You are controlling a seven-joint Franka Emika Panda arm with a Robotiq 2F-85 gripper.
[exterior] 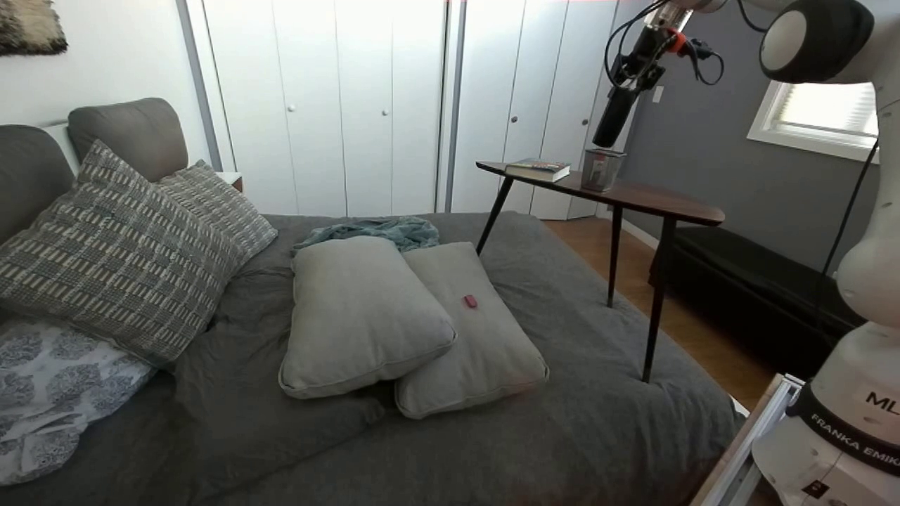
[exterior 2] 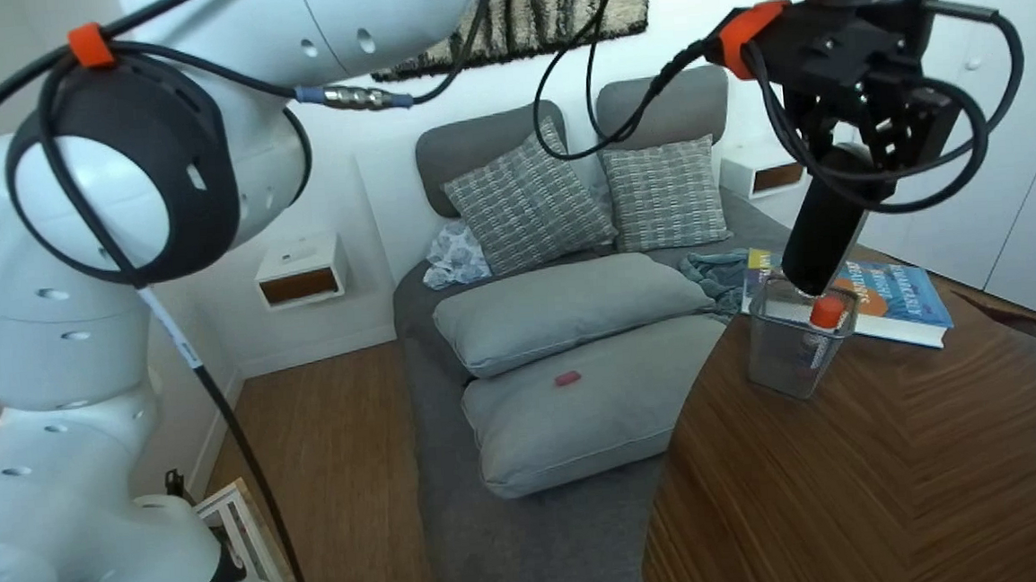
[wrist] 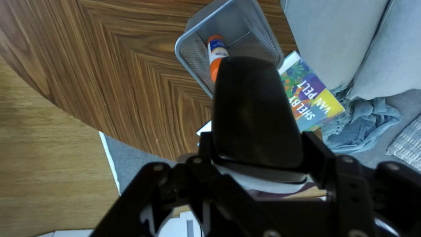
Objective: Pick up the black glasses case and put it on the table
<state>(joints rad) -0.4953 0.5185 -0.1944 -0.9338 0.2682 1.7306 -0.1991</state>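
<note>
The black glasses case (exterior: 614, 118) hangs from my gripper, tilted with its long end pointing down. It also shows in an exterior view (exterior 2: 825, 241) and fills the middle of the wrist view (wrist: 256, 115). My gripper (wrist: 259, 144) is shut on the case, with one finger on each side; it also shows in an exterior view (exterior 2: 869, 148). The case's lower end is just above or at the rim of a grey mesh bin standing on the table (exterior: 661, 200); I cannot tell the exact gap. The brown wooden tabletop also shows in an exterior view (exterior 2: 854, 486) and the wrist view (wrist: 131, 75).
The mesh bin (exterior 2: 784, 369) holds an orange-capped glue bottle (wrist: 217, 54). A colourful book (exterior 2: 896, 299) lies beside the bin. The table stands against or over a grey bed with pillows (exterior: 365, 316) and a small red object (exterior: 470, 301). A black bench (exterior: 759, 281) is behind.
</note>
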